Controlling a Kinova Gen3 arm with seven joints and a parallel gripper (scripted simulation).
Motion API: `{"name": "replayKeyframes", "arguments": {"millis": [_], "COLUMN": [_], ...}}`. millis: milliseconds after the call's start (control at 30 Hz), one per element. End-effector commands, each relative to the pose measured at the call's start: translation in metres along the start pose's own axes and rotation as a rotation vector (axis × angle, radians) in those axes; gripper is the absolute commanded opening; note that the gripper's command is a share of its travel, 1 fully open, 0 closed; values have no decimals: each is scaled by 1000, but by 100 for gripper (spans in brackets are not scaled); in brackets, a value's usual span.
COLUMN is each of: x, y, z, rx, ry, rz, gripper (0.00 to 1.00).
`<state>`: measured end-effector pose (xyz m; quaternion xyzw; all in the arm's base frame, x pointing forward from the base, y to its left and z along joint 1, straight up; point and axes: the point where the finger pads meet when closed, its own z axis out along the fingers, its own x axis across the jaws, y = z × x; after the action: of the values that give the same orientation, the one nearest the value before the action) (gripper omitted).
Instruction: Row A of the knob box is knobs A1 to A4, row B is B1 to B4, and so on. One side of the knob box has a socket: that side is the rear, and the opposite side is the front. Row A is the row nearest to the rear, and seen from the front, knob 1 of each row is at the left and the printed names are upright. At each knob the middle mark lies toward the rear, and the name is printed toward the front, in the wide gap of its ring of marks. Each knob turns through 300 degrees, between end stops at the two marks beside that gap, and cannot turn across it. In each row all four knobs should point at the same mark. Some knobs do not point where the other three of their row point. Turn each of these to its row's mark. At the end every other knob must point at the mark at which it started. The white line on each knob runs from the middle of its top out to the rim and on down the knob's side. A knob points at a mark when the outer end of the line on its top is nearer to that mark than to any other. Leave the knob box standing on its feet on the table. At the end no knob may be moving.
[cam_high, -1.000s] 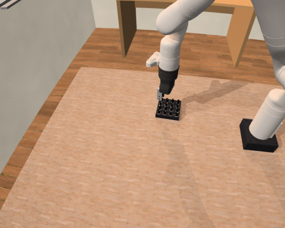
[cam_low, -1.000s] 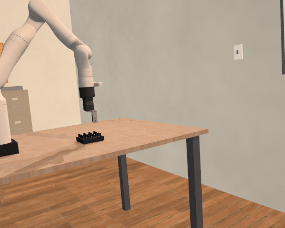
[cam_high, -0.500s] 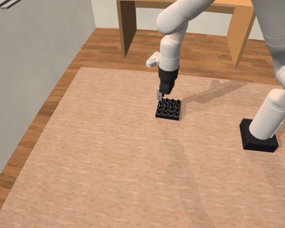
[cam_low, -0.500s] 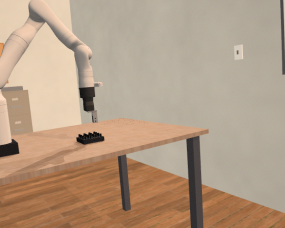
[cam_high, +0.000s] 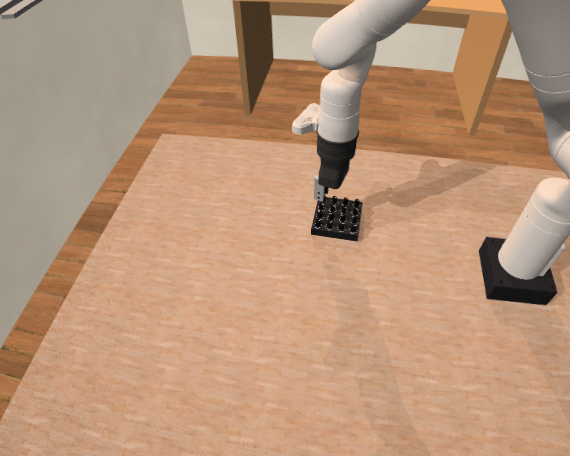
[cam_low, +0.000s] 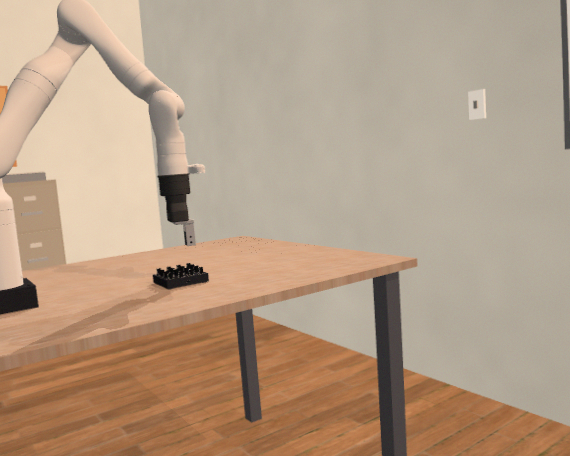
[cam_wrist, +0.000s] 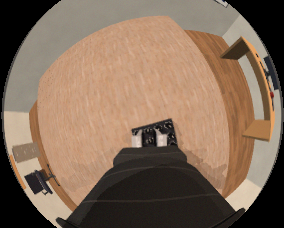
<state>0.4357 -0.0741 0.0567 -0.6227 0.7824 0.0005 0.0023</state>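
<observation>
Top looks steeply down, exterior sideways from farther; both share tabletop; wrist faces tabletop.

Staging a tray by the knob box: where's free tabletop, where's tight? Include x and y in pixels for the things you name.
Top view: broad bare wood between the knob box (cam_high: 335, 234) (cam_low: 170, 284) (cam_wrist: 152, 124) and the arm's base (cam_high: 517, 294) (cam_low: 30, 302), more toward the near edge. Tight: above the box, under the gripper (cam_high: 322, 196) (cam_low: 189, 241) (cam_wrist: 148, 135).
</observation>
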Motion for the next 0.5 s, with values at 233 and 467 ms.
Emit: {"name": "replayKeyframes", "arguments": {"millis": [233,467], "x": [0,0], "y": [0,0], "z": [2,6], "rx": [1,0], "ry": [0,0], "rz": [0,0], "gripper": [46,46]}}
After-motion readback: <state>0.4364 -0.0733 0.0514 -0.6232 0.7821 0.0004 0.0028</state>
